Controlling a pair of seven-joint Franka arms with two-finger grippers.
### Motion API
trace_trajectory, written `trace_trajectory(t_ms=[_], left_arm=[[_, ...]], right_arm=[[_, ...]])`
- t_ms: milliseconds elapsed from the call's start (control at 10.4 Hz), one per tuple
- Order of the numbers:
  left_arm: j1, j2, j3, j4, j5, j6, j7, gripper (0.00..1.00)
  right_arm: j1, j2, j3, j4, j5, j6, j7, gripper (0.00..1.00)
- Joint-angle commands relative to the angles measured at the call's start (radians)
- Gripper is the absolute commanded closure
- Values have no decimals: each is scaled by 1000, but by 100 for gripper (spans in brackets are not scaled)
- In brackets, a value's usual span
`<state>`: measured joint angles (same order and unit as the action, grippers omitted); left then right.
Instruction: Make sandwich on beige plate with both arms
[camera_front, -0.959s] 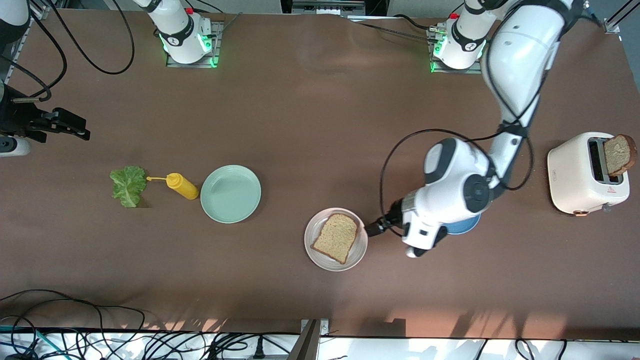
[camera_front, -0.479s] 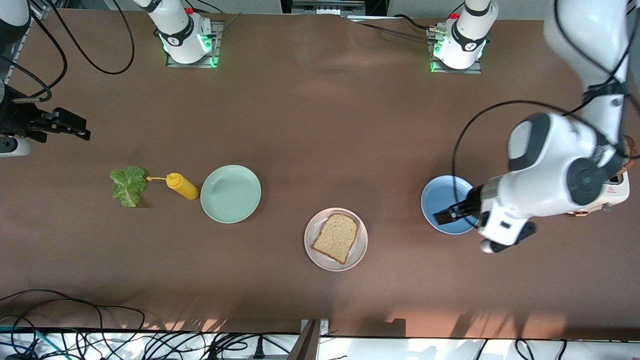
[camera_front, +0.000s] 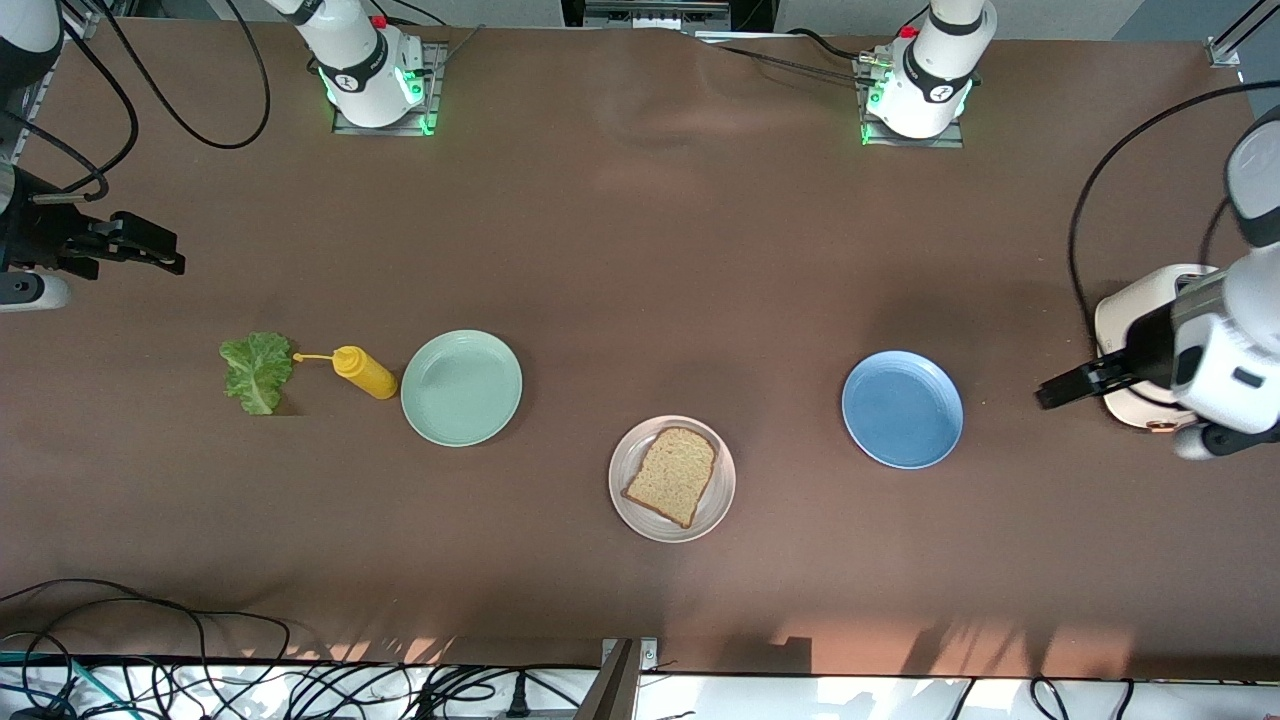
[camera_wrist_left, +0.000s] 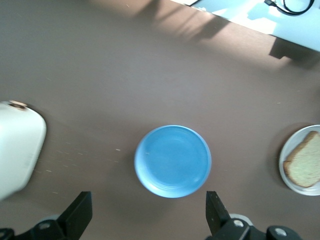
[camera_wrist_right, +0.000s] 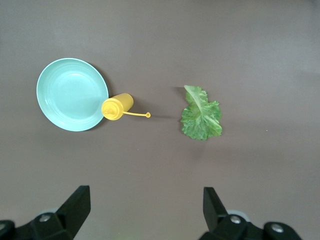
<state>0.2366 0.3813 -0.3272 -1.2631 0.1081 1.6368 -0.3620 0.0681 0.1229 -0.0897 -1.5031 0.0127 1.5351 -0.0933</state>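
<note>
One slice of brown bread lies on the beige plate, on the part of the table near the front camera. A green lettuce leaf lies on the table toward the right arm's end. My left gripper hangs open and empty over the table between the blue plate and the toaster. The left wrist view shows its open gripper, the blue plate and the bread. My right gripper waits open over the table's end, above the lettuce; it is open in its own view.
A yellow mustard bottle lies between the lettuce and a mint-green plate. The white toaster stands at the left arm's end, partly covered by the left arm. Cables run along the table edge nearest the front camera.
My left arm has swung away from the beige plate, passed over the blue plate and reached the toaster's end of the table. The bread stayed on the plate. The right arm barely moved.
</note>
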Motion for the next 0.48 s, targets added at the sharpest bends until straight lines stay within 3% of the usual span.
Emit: trace_trajectory(t_ms=[0, 383], left_arm=[[43, -35, -9, -30, 30, -15, 93, 0], [70, -45, -12, -42, 22, -38, 119, 0]], right_arm=[[-2, 4, -1, 11, 0, -23, -2, 0], [-11, 30, -2, 12, -4, -15, -20, 0]])
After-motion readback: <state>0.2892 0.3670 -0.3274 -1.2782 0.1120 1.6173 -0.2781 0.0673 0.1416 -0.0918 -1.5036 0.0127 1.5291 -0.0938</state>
